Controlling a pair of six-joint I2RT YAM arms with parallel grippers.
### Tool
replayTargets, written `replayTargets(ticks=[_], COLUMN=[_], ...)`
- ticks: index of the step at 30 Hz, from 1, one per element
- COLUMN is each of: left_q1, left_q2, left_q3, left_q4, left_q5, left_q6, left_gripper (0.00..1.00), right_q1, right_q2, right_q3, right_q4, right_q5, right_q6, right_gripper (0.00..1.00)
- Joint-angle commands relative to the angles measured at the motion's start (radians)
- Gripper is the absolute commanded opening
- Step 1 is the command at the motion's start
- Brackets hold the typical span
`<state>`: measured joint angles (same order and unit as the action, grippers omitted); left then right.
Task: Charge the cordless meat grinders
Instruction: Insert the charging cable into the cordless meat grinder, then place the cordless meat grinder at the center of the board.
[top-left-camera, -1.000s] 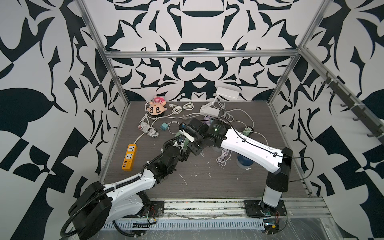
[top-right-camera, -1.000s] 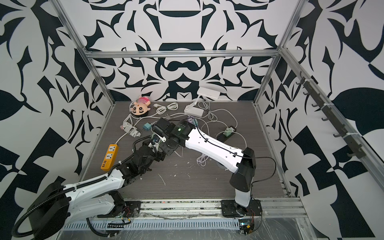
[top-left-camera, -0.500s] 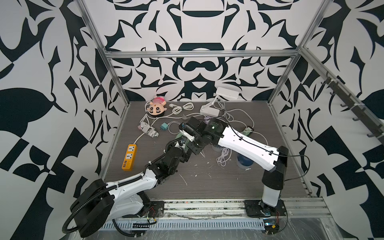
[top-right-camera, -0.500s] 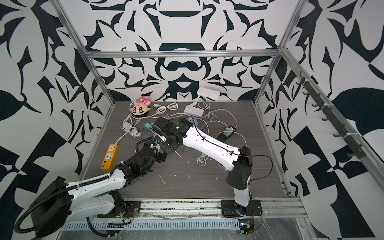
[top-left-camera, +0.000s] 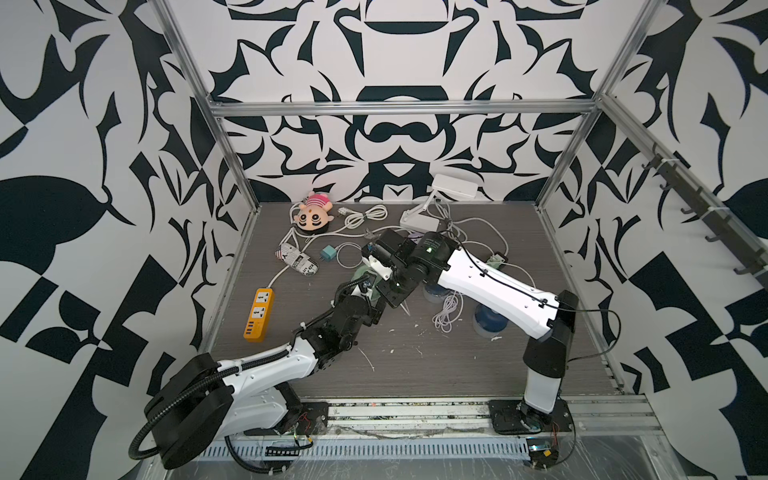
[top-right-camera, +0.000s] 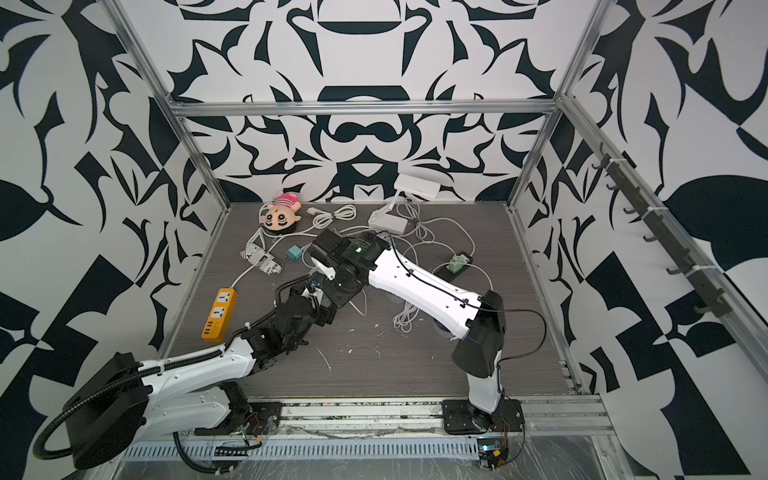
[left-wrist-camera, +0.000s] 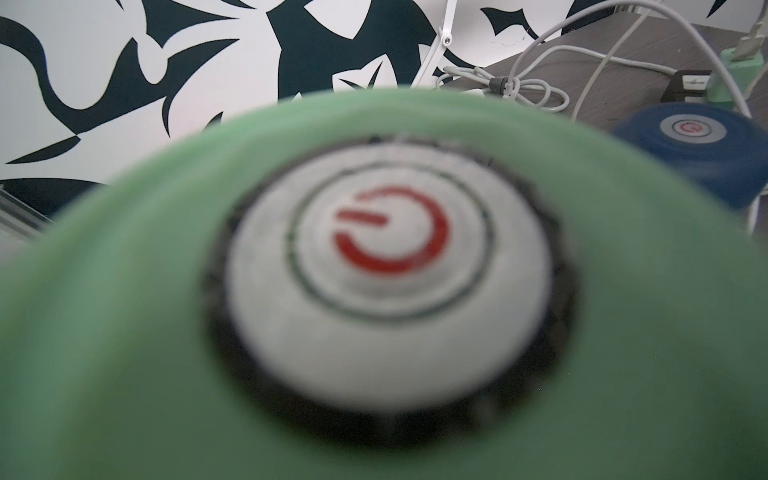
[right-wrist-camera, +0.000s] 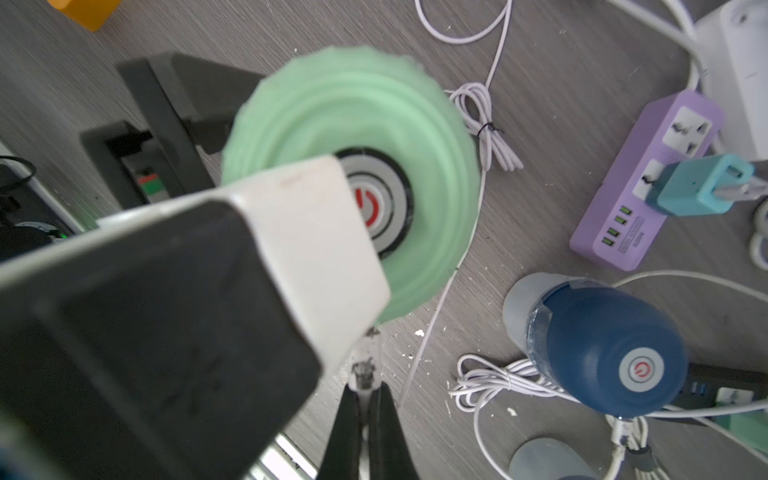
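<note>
Little has shifted: the left jaws stay clamped wide on the green grinder (right-wrist-camera: 353, 108), the right jaws pinch a white plug (right-wrist-camera: 365, 368) at its side, seemingly inserted.

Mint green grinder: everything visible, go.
The mint green grinder has a ribbed, matte dome and a round silver button with a red power symbol in a black ring; its base is hidden. It is near the middle of the table. A black finger of the left gripper lies against its side; clamping unclear. The right gripper, shut on a white plug, is by its rim.
</note>
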<state>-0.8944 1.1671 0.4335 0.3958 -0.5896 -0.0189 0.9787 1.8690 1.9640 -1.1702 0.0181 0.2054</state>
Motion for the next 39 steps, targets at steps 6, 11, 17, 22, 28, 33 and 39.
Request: replayTargets(ticks=[6,11,17,22,28,33,39], left_q1=[-0.09,-0.092,-0.091,-0.09,-0.09,-0.09,-0.09], left_q2=[0.036,0.03,0.033,0.059,0.163,0.293,0.487], left_q3=[0.016,0.01,-0.012,-0.049,-0.093,-0.13,-0.108], left_q4=[0.023,0.02,0.045,0.097,0.228,0.428,0.637], left_q5=[0.111,0.088,0.038,0.025,0.056,0.111,0.178], left_q6=[0.062,0.044,-0.006,-0.051,-0.102,-0.156,-0.202], left_gripper=[0.25,0.24,0.24,0.24,0.25,0.28,0.3], right_q1=[-0.007,-0.013,-0.017,-0.024,-0.058,-0.123,-0.151], right_q2=[0.025,0.02,-0.063,-0.186,-0.329,-0.404,-0.422], right_q3=[0.127,0.106,-0.061,-0.214,-0.346,-0.431,-0.474], right_q4=[0.318,0.278,0.256,0.27,0.279,0.322,0.355], right_q5=[-0.033,-0.038,-0.035,0.002,0.049,0.016,-0.002], right_q6=[0.039,0.022,-0.007,-0.012,-0.009,0.025,0.043], right_gripper=[0.0,0.0,0.37,0.49,0.57,0.57,0.56])
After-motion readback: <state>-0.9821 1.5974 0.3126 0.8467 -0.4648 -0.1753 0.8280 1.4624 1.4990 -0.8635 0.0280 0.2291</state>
